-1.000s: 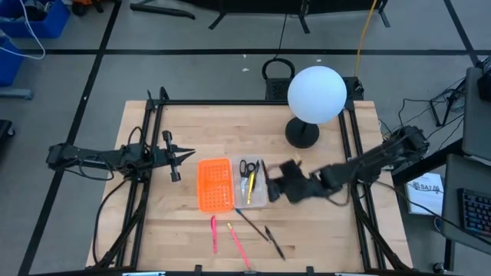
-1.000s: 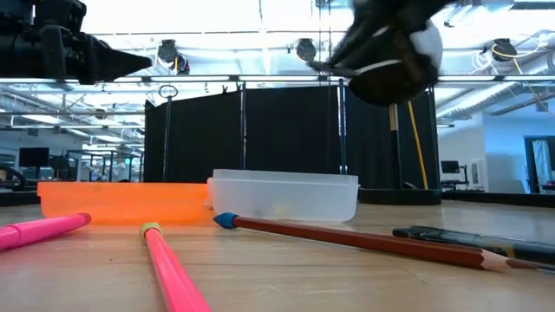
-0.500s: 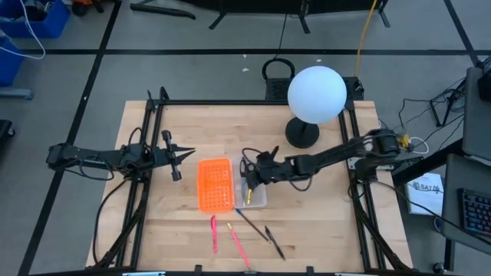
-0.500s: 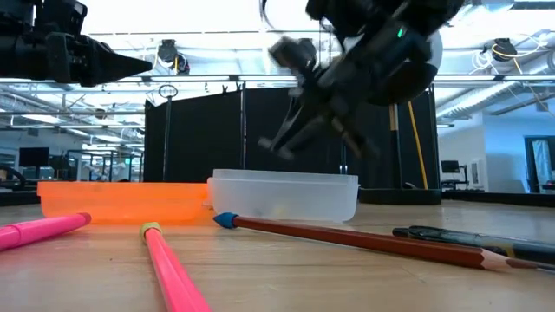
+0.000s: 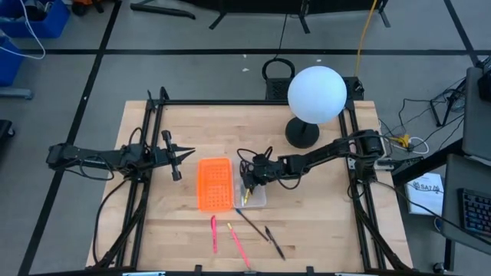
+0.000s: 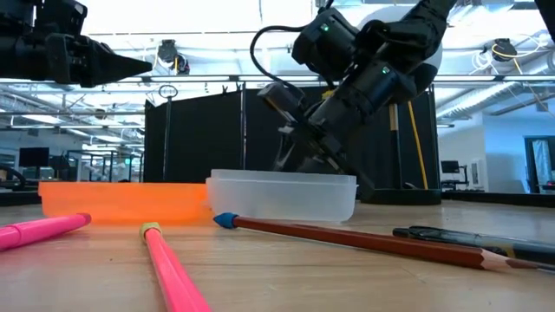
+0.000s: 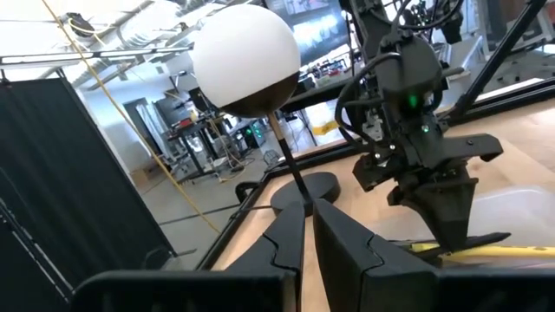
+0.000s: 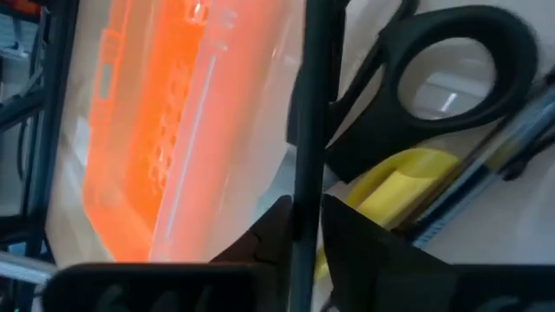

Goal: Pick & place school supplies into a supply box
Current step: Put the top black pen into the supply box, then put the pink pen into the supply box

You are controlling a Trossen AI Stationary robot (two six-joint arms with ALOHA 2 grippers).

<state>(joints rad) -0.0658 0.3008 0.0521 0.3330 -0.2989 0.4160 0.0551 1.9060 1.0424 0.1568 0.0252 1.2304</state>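
The clear supply box (image 5: 263,201) stands mid-table and also shows in the low view (image 6: 286,198). Black-handled scissors (image 5: 247,165) (image 8: 451,30) and a yellow pen (image 5: 249,192) (image 8: 408,178) lie in it. My right gripper (image 5: 247,178) (image 6: 299,160) (image 8: 303,230) reaches down into the box, slightly open around a thin black pen (image 8: 303,104). Two pink pens (image 5: 213,234) (image 5: 238,245), a red-brown pencil (image 5: 252,224) and another black pen (image 5: 274,241) lie flat on the table nearer the front. My left gripper (image 5: 184,156) (image 7: 308,225) waits shut, above the table, left of the orange panel. The black pen lies between my right gripper's two parted fingers (image 8: 303,195). The fingers slant down into the box from the table's right side. The pen runs on forward past the fingertips, over the box floor beside the scissors' handle. Whether its far end rests on the floor I cannot tell.
An orange perforated panel (image 5: 215,184) lies against the box's left side. A lamp with a white globe (image 5: 316,93) and a dark base (image 5: 301,134) stands at the back right. Black frame rails (image 5: 149,138) run along both table sides.
My right gripper has gone toward the table's left edge, from right of the box to over it. It has tipped downward and come down until its fingers reach the box.
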